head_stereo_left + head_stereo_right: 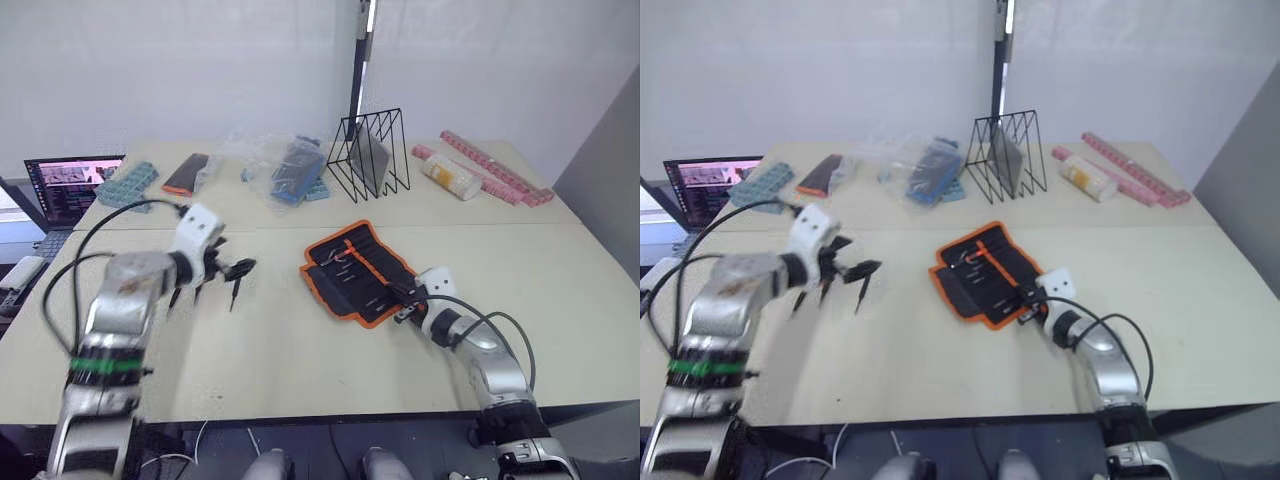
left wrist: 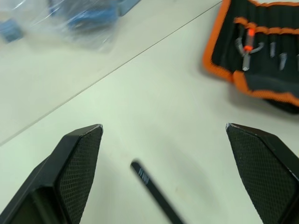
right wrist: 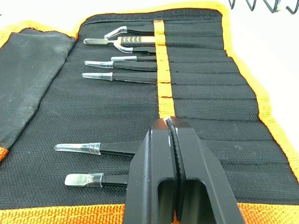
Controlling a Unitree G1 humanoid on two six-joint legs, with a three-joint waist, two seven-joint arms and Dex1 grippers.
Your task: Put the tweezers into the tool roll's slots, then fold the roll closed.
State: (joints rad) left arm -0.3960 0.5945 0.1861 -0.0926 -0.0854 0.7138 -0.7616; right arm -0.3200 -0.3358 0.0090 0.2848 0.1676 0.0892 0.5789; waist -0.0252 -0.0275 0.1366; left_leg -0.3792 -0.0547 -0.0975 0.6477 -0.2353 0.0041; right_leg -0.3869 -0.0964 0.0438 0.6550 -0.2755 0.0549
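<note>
Right wrist view: we see our right gripper with its two black fingers pressed together, no gap between them, and no object visible between the tips. It rests over the tool roll, close to the orange middle stripe. The roll lies unfolded and flat. Several tweezers sit in the slots on one side of the stripe; their tips have clear caps. One tool has a yellow & black grip. Two more capped tweezers lie near the orange edge, beside the gripper.

From the head views, the roll is on the table, a bit right of centre, w/ the right gripper touching its near right edge.

Our left gripper is held above the table, well apart from the roll, to its left. In the left wrist view its fingers are spread wide, nothing between them. One slim black item lies on the table under the gap; we cannot tell for sure if it is a tweezer.

At the back of the table: a black wire rack, a clear plastic bag w/ blue items, pink strips, a laptop on the far left.
</note>
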